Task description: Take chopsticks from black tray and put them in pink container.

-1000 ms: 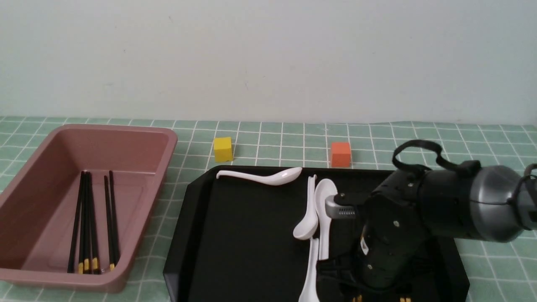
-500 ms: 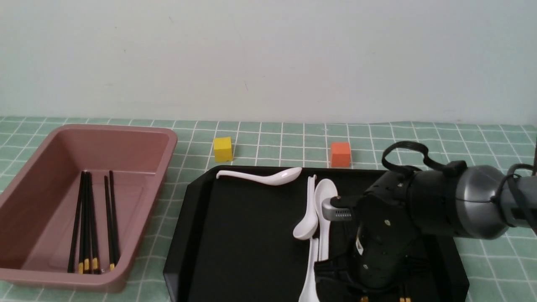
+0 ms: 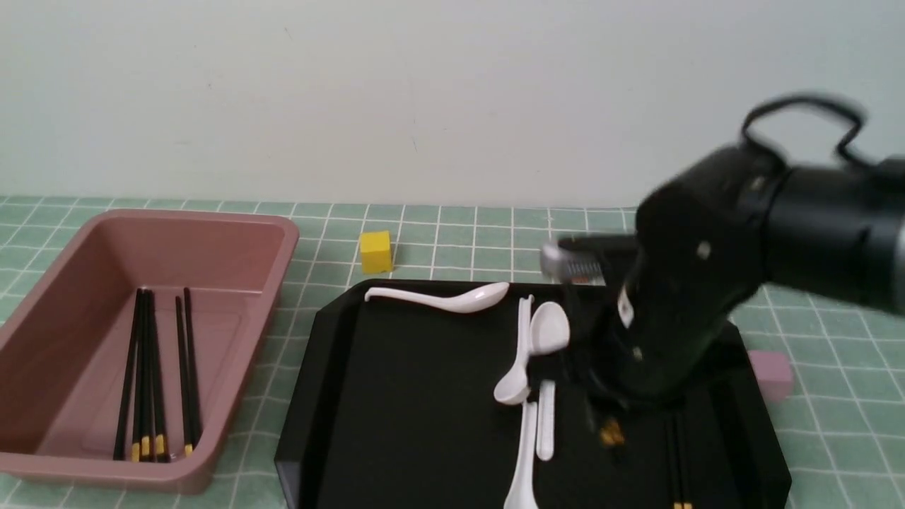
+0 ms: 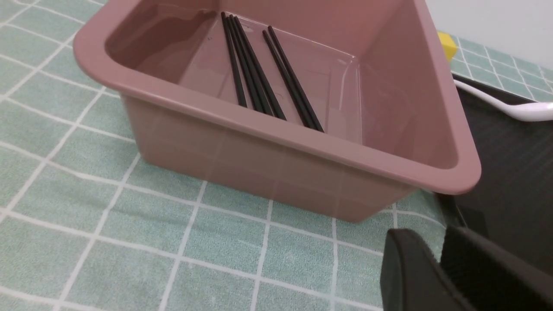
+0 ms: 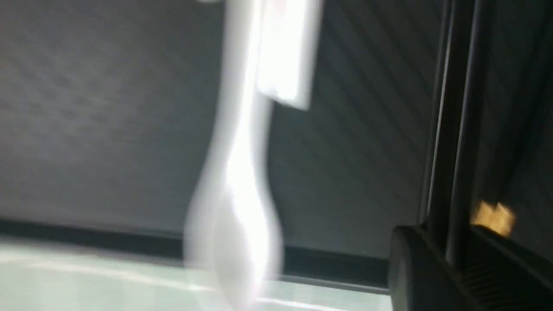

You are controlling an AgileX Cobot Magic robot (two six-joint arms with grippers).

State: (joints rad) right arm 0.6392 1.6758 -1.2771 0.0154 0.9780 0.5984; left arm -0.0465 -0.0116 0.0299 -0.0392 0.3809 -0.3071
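In the front view my right gripper [image 3: 626,399] hangs blurred above the right part of the black tray [image 3: 410,396], mostly hidden under its own wrist. It is shut on the chopsticks [image 5: 449,142], thin black sticks running out from between its jaws [image 5: 453,255]; a yellow band [image 3: 611,433] shows below it. Two more chopsticks lie on the tray near the right rim. Several chopsticks [image 3: 148,375] lie in the pink container [image 3: 233,226] at the left. My left gripper [image 4: 436,263] is slightly open and empty, low beside the pink container [image 4: 276,129].
Four white spoons [image 3: 452,297] [image 3: 548,332] [image 3: 523,466] lie on the tray, one of them a blur in the right wrist view [image 5: 237,194]. A yellow cube [image 3: 375,252] stands behind the tray. A pale pink cube [image 3: 771,375] sits off the tray's right rim.
My right arm has risen from the tray's front right, lifting chopsticks with it. The pale pink cube now shows, and the orange cube is hidden behind the arm.
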